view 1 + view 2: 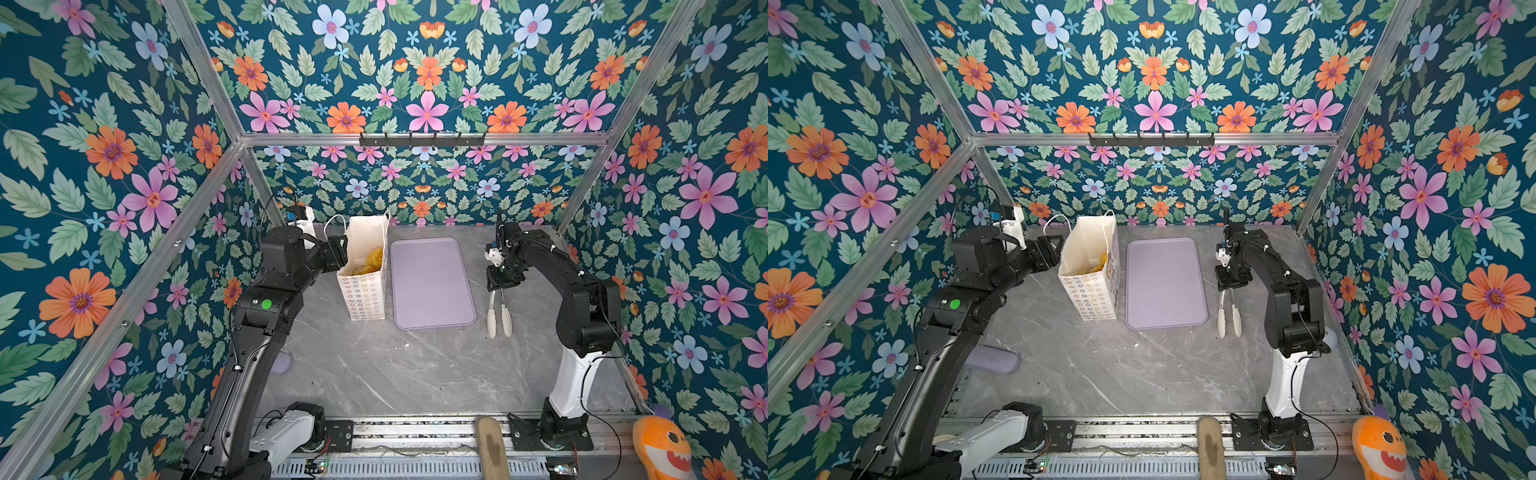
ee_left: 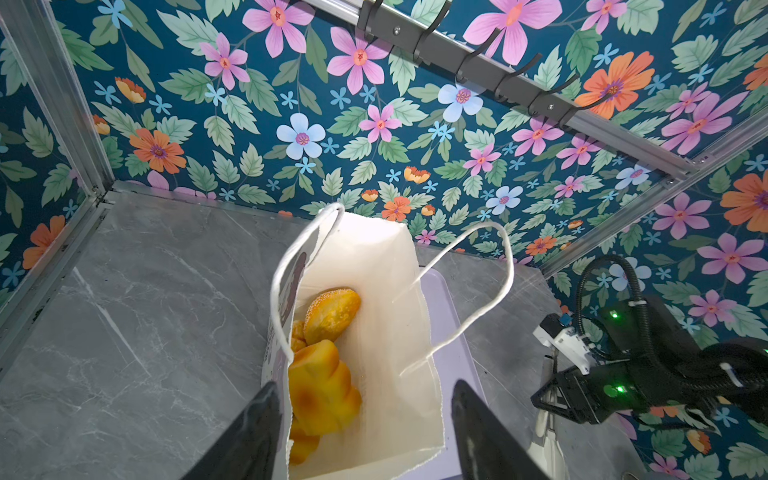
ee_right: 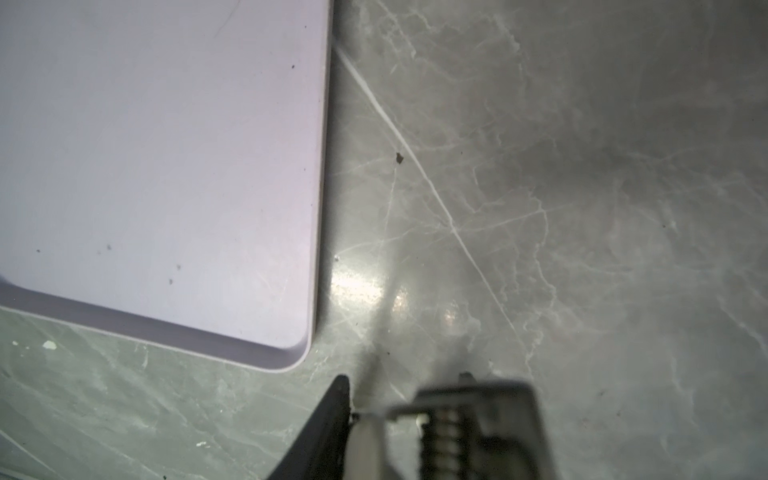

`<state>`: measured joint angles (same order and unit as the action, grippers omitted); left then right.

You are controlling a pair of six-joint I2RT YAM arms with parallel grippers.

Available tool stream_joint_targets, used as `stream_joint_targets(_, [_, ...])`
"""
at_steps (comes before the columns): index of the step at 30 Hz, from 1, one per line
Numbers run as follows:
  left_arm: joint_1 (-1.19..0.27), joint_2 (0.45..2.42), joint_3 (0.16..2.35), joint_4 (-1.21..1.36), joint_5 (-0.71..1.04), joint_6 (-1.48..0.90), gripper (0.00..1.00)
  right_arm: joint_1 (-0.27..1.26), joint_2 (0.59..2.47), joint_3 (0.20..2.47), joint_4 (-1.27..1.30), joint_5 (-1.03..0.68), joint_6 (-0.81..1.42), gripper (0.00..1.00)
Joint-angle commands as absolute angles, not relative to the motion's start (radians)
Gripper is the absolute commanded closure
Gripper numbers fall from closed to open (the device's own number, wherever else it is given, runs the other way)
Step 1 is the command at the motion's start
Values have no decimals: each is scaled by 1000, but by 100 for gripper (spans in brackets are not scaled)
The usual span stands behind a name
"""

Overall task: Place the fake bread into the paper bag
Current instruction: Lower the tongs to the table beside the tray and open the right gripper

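The paper bag (image 1: 363, 295) (image 1: 1090, 299) stands upright and open on the grey table, just left of a lavender tray (image 1: 432, 282). Inside lies the fake bread (image 1: 374, 259): a seeded roll (image 2: 332, 316) and a ridged loaf (image 2: 320, 386) show, with more orange pieces partly hidden beneath. My left gripper (image 1: 343, 253) (image 2: 363, 386) is open at the bag's left side, both fingers (image 2: 257, 432) outside it. My right gripper (image 1: 500, 282) (image 3: 415, 415) is shut on metal tongs (image 1: 498, 311) with white tips, right of the tray, nothing between the tips.
The tray (image 1: 1165, 282) (image 3: 166, 166) holds nothing. A purple cylinder (image 1: 994, 359) lies by the left arm. A black hook rail (image 1: 422, 140) runs along the back wall. An orange shark plush (image 1: 660, 449) and a tan flat piece (image 1: 492, 449) sit past the front rail.
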<state>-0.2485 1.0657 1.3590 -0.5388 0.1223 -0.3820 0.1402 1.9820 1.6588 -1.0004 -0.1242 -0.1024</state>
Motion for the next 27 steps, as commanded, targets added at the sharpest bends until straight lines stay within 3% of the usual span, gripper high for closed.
stream_joint_targets(1, [-248,1069,1365,-529,132,-379,34,130,2007,1649,-942,-119,-89,59])
stream_joint_targets(12, [-248,1086,1361,-529,140,-385,34,106,2150,1734,-910,-157,-66,57])
stream_joint_targets(27, [-246,1078,1353,-537,132,-384,33,107,2172,1706,-813,-162,-23,47])
